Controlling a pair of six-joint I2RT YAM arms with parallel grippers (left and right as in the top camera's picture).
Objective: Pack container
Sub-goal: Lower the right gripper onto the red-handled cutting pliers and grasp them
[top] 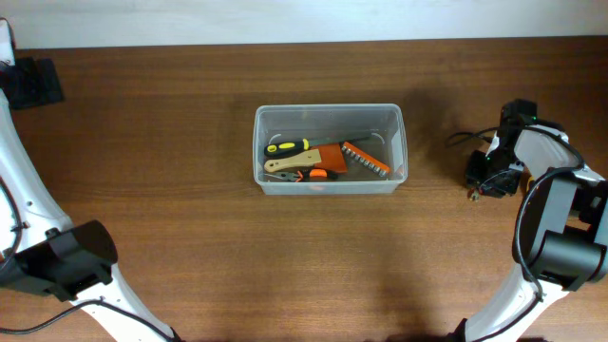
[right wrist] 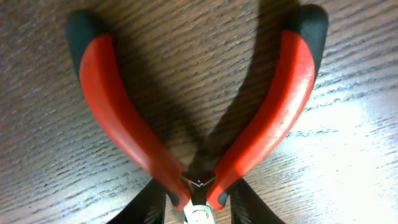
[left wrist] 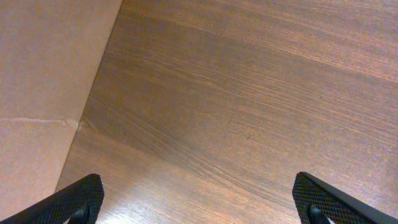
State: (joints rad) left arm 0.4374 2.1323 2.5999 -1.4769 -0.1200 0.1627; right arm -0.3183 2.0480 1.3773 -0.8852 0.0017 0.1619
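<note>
The container [top: 258,142] is a clear plastic tub in the middle of the table. It holds a yellow-and-black screwdriver [top: 287,147], an orange bit holder [top: 365,159] and other small orange tools. My right gripper [right wrist: 198,202] is down at the table on the right, far from the tub. Its black fingers sit against both sides of the red-handled pliers [right wrist: 124,118] at their pivot. In the overhead view it shows as a dark shape [top: 486,173]. My left gripper [left wrist: 199,199] is open and empty over bare wood.
A black cable [top: 465,139] lies by the right arm. The left wrist view shows the table's left edge, with a tan surface [left wrist: 43,81] beyond it. The black shape at the far left is my left gripper, above the table.
</note>
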